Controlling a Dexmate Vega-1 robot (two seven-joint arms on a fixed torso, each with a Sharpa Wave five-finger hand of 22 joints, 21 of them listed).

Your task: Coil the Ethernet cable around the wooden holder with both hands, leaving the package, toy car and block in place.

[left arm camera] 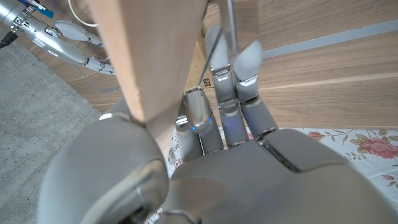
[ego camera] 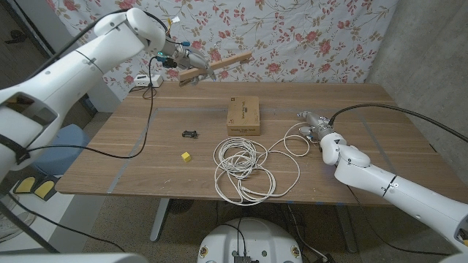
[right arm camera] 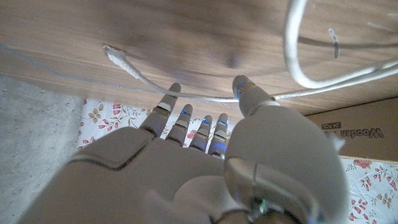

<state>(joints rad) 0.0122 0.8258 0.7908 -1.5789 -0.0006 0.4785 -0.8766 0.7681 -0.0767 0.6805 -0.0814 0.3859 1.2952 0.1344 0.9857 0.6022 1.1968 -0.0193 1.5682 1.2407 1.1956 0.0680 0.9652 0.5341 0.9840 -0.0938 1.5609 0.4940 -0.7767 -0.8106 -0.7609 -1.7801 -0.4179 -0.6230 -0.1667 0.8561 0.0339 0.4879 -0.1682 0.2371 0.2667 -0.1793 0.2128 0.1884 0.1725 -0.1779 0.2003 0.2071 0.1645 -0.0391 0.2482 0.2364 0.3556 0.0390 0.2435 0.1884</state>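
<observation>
My left hand (ego camera: 184, 58) is raised above the table's far left part and grips the wooden holder (ego camera: 219, 64), a long slat pointing right. In the left wrist view the holder (left arm camera: 155, 56) runs up through my left hand (left arm camera: 217, 155). The white Ethernet cable (ego camera: 245, 164) lies in loose loops on the table. My right hand (ego camera: 316, 128) is at its right end loop, fingers stretched out. In the right wrist view a cable strand (right arm camera: 298, 50) and the plug end (right arm camera: 118, 59) lie just past my right hand's (right arm camera: 205, 155) fingertips; no grip shows.
The cardboard package (ego camera: 243, 115) sits behind the coil, the black toy car (ego camera: 191, 134) and yellow block (ego camera: 186, 155) to its left. A black lead (ego camera: 151, 95) hangs from my left arm over the table's left part. A floral cloth (ego camera: 307, 36) hangs behind.
</observation>
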